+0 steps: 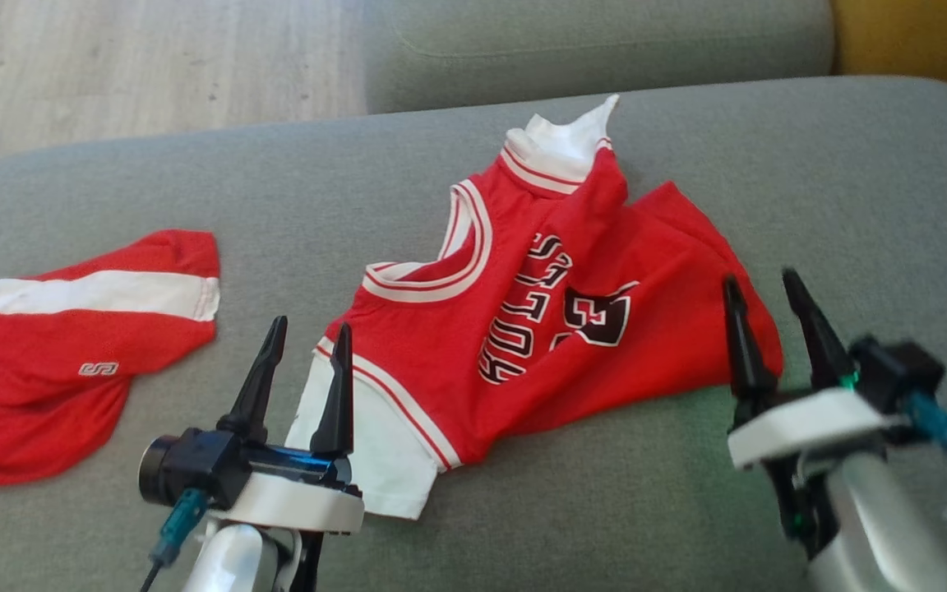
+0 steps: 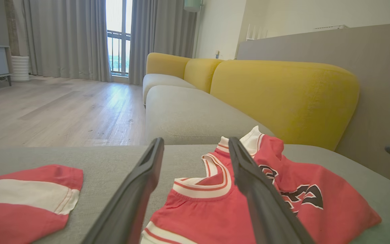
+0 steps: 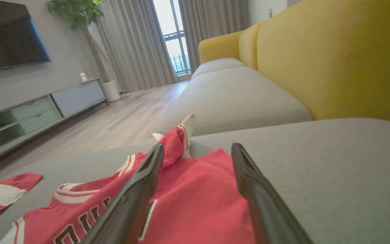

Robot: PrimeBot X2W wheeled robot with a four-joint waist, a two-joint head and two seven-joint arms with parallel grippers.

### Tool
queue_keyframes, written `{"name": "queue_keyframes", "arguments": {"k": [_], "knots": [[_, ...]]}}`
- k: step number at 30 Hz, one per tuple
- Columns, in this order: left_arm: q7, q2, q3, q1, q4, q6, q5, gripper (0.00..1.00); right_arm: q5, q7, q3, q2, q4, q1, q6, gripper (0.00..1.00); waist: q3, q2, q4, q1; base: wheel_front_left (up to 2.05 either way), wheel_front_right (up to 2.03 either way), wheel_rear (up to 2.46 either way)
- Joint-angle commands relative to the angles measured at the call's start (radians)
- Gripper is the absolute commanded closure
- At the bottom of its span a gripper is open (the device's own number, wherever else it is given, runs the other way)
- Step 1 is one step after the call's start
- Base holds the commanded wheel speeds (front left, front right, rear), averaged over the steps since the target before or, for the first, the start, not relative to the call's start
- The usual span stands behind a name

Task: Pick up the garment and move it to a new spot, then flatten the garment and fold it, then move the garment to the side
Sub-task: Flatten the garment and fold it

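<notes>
The garment (image 1: 556, 329), a red basketball jersey with white trim and black lettering, lies crumpled and partly folded over itself on the grey sofa seat (image 1: 852, 205). Its white sleeve end sticks up at the far side. My left gripper (image 1: 311, 325) is open at the jersey's near left corner, fingers above the white hem, holding nothing. My right gripper (image 1: 759, 277) is open at the jersey's right edge, also empty. In the left wrist view the garment (image 2: 333, 206) lies under and beyond the open gripper (image 2: 196, 139). The right wrist view has the garment (image 3: 195, 196) between the open gripper's (image 3: 197, 145) fingers.
A second red and white garment (image 1: 71, 345) lies at the seat's left edge. Another grey seat cushion (image 1: 588, 49) adjoins at the far side, with wooden floor (image 1: 112, 66) to its left. The yellow backrest (image 2: 283, 98) runs along the right.
</notes>
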State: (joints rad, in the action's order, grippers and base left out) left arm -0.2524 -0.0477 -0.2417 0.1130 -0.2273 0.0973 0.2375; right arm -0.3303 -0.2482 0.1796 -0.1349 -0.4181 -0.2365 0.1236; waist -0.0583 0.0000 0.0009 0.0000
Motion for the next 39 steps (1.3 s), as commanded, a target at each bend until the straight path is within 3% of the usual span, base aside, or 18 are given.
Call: {"name": "queue_keyframes", "arguments": {"k": [1,9,19,27,39], "knots": [[-0.009,-0.003,0.035,0.020,0.036,0.004,-0.007,0.00,0.031,-0.012,-0.014,0.025,0.050,0.008,0.007,0.00,-0.010,0.0000,-0.010,0.0000,0.00,0.00,0.00],[-0.009,-0.003,0.028,0.025,0.048,0.012,-0.009,0.00,0.131,0.010,-0.108,0.080,0.129,0.080,0.007,0.00,-0.031,0.0000,-0.021,0.0000,0.00,0.00,0.00],[-0.009,-0.003,0.002,0.073,0.048,0.021,-0.007,0.00,0.220,0.097,-0.221,0.084,0.136,-0.045,0.007,0.00,-0.130,0.0000,0.038,0.0000,0.00,0.00,0.00],[-0.009,-0.003,-0.036,0.125,0.028,0.027,0.001,0.00,0.327,0.314,-0.321,0.075,-0.084,-0.304,0.007,0.00,-0.215,0.0000,0.125,0.0000,0.00,0.00,0.00],[-0.009,-0.003,-0.081,0.158,0.017,0.028,0.030,0.00,0.489,0.463,-0.415,0.000,-0.419,-0.516,0.007,0.00,-0.253,0.0000,0.208,0.0000,0.00,0.00,0.00]]}}
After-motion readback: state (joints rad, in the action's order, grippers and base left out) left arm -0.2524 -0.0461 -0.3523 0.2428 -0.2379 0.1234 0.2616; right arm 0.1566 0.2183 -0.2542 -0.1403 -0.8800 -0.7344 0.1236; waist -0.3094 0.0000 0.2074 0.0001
